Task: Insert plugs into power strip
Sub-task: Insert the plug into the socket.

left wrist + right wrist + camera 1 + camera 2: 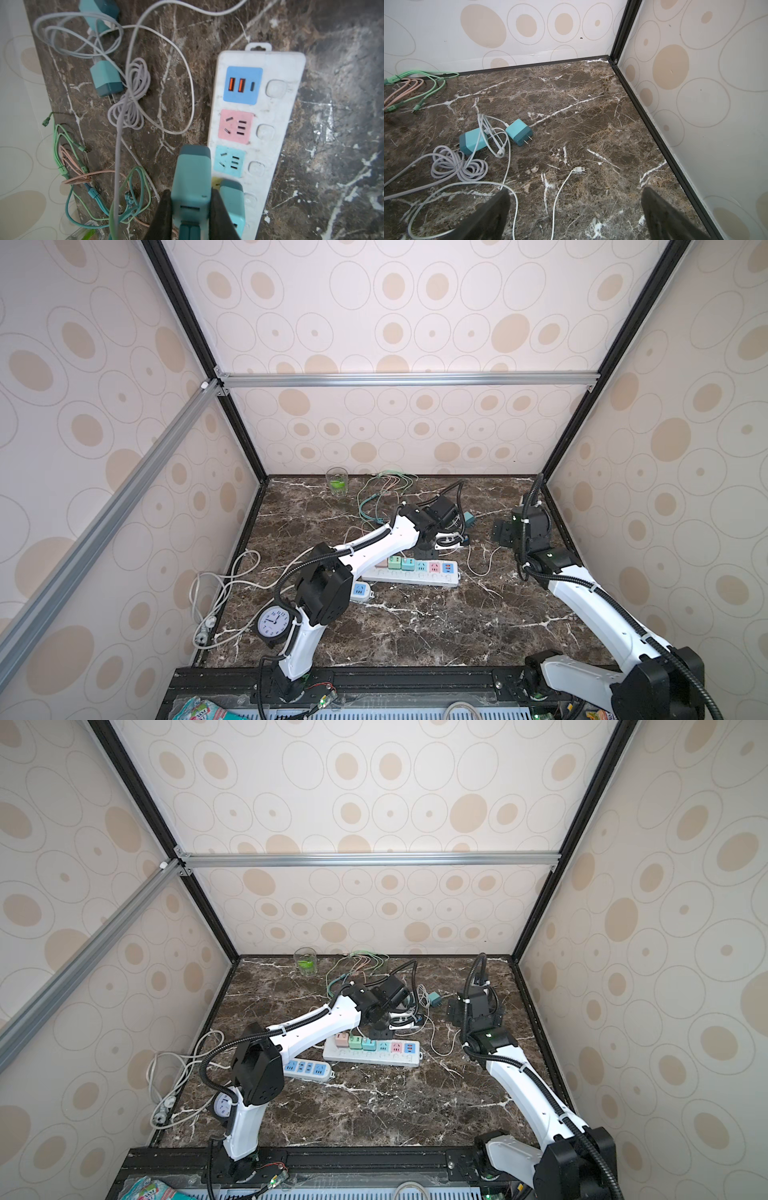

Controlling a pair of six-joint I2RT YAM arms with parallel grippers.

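Left jaws pinch a teal adapter by its sides, its dark end pointing forward, held just beside the white power strip rather than over it, level with the free turquoise socket. Its prongs are hidden from me. Right jaws are spread wide and empty, well apart from the strip.

Trouble I foresee: the seated teal adapter sits right next to that socket, so the held cube could bump it. Nothing pins the strip, so a slanted push may skate it across the counter. The lavender cable coil might drag. Two loose teal adapters lie by that coil.
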